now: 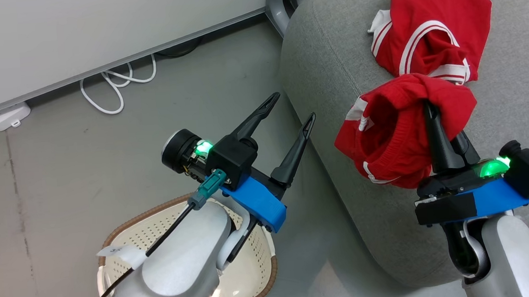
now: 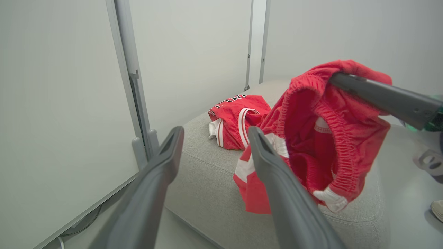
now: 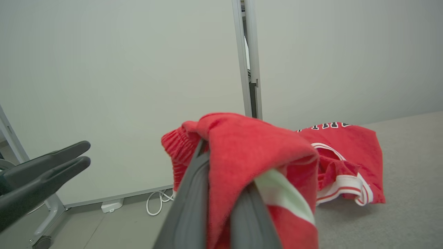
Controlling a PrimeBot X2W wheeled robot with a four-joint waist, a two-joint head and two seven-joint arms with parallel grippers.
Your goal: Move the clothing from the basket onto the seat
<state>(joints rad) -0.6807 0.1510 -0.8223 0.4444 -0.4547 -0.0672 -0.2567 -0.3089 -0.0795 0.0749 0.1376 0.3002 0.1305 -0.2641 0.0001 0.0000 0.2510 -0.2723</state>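
Observation:
A red jersey (image 1: 433, 25) with white lettering lies crumpled on the grey seat (image 1: 328, 55); it also shows as the jersey (image 2: 235, 119) and the jersey (image 3: 346, 162). My right gripper (image 1: 431, 109) is shut on the red shorts (image 1: 393, 130), which hang above the seat's front part just short of the jersey. The shorts (image 2: 322, 138) drape over the right fingers (image 3: 193, 193). My left gripper (image 1: 290, 111) is open and holds nothing, over the floor left of the seat, above the cream basket (image 1: 167, 225). Most of the basket's inside is hidden by my left forearm.
A white cable (image 1: 115, 84) and a white power block (image 1: 8, 116) lie on the grey floor by the wall panel. A grey metal post (image 1: 277, 3) stands behind the seat's left corner.

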